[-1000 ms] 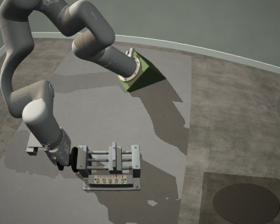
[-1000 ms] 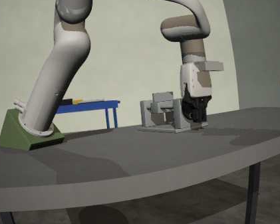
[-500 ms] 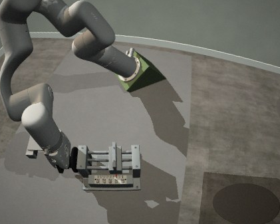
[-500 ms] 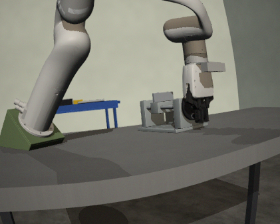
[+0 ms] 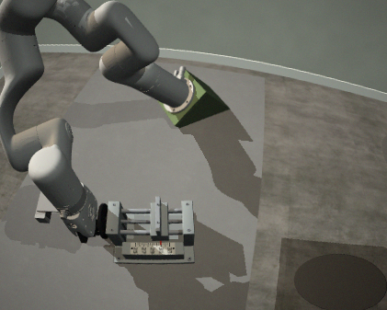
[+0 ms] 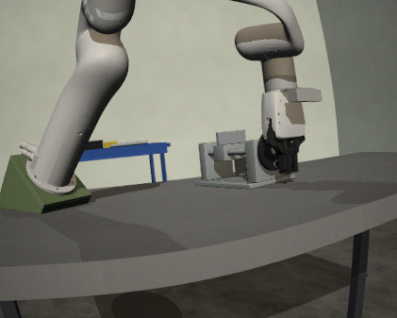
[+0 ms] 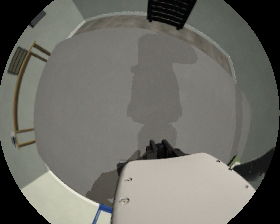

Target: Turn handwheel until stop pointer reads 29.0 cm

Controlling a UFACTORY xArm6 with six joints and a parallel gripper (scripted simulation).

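A grey slide fixture [image 5: 153,258] [image 6: 231,182] stands near the table's front edge. Its black handwheel [image 5: 102,218] [image 6: 267,155] sits on its left end in the top view. The grey stop [image 5: 158,214] [image 6: 231,139] rides on the rails about the middle. Its small red pointer [image 5: 161,243] stands over the numbered scale [image 5: 144,250]; the reading is too small to tell. My gripper [image 5: 85,235] [image 6: 288,166] [image 7: 156,146] is at the handwheel and shut on it. In the wrist view the white gripper body hides the wheel.
The arm's green wedge base [image 5: 202,99] [image 6: 19,192] stands at the back of the table [image 6: 222,224]. A blue bench [image 6: 127,149] stands beyond the table. A dark round mat [image 5: 340,280] lies on the floor to the right.
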